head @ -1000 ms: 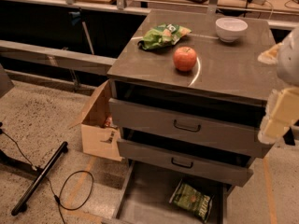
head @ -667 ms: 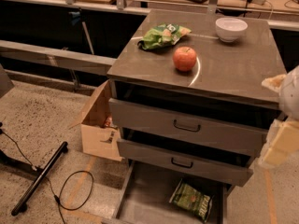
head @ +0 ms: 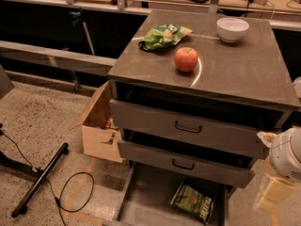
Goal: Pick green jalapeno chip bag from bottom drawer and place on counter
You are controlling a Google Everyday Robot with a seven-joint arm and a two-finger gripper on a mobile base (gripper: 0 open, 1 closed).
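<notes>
The green jalapeno chip bag [head: 193, 201] lies flat on the floor of the open bottom drawer [head: 146, 204], toward its right side, partly under the drawer above. The counter [head: 240, 65] is the cabinet's flat grey-brown top with a thin white arc. My gripper [head: 275, 192] is at the right edge of the view, beside the cabinet's right side at the height of the lower drawers, to the right of the bag and above it. It holds nothing that I can see.
On the counter lie a lime-green chip bag [head: 162, 36], a red apple [head: 186, 59] and a white bowl [head: 232, 29]. Two upper drawers with black handles [head: 188, 127] stand slightly open. An open cardboard box [head: 99, 126] sits left of the cabinet. A black stand leg and cable [head: 42, 182] lie on the floor.
My arm has moved down along the cabinet's right side, from counter height to the level of the lower drawers. Nothing else has moved.
</notes>
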